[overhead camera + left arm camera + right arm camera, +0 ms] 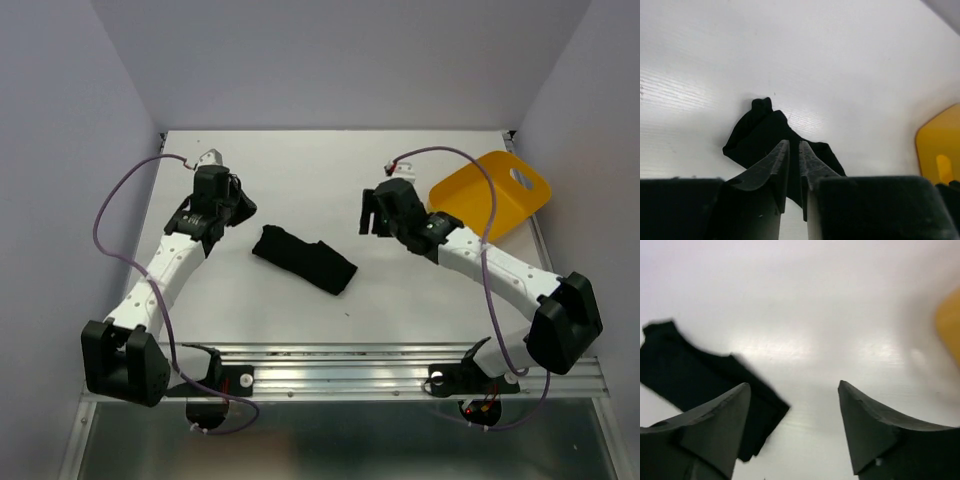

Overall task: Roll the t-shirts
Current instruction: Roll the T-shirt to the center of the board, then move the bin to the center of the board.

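Black t-shirt (305, 260) lies bundled at centre of the worktop (420, 300), touching no claw. Left claw (794, 145) is narrow and empty, right claw (793, 386) wide and empty. I would lift both straight away without catching the cloth.

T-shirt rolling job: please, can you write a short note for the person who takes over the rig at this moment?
Left tool: jaws a narrow gap apart, holding nothing.
Right tool: wide open, empty.
T-shirt: one compact black bundle on the table between the two arms, touching neither tool. The yellow tub stands at the far right, apart from it.
Done: this shirt looks rolled and released.
Left: check that the roll is tight; no other shirt is in view.
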`<state>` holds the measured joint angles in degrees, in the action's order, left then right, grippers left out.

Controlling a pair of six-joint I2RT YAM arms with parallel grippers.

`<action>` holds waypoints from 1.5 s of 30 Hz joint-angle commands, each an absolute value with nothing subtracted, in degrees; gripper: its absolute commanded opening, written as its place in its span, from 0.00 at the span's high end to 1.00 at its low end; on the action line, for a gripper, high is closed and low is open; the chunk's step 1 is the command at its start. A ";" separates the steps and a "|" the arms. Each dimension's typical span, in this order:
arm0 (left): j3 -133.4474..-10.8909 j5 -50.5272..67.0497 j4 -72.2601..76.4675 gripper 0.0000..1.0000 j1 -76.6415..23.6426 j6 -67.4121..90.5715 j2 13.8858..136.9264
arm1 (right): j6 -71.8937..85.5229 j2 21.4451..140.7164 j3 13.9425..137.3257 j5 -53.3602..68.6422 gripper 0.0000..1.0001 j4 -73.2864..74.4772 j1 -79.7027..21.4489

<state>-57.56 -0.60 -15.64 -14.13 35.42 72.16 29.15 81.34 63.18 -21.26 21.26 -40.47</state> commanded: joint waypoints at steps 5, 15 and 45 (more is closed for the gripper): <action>-60.21 0.87 -21.62 0.65 -13.97 32.69 67.15 | 21.01 80.16 71.54 -29.79 0.09 27.86 -28.84; -58.01 11.25 -19.78 0.35 -14.06 29.80 66.27 | 16.87 84.20 70.49 -16.18 0.00 32.43 -12.22; -56.34 9.06 -21.35 0.35 -13.98 31.55 63.81 | 19.86 123.83 116.26 9.07 0.01 31.11 -23.81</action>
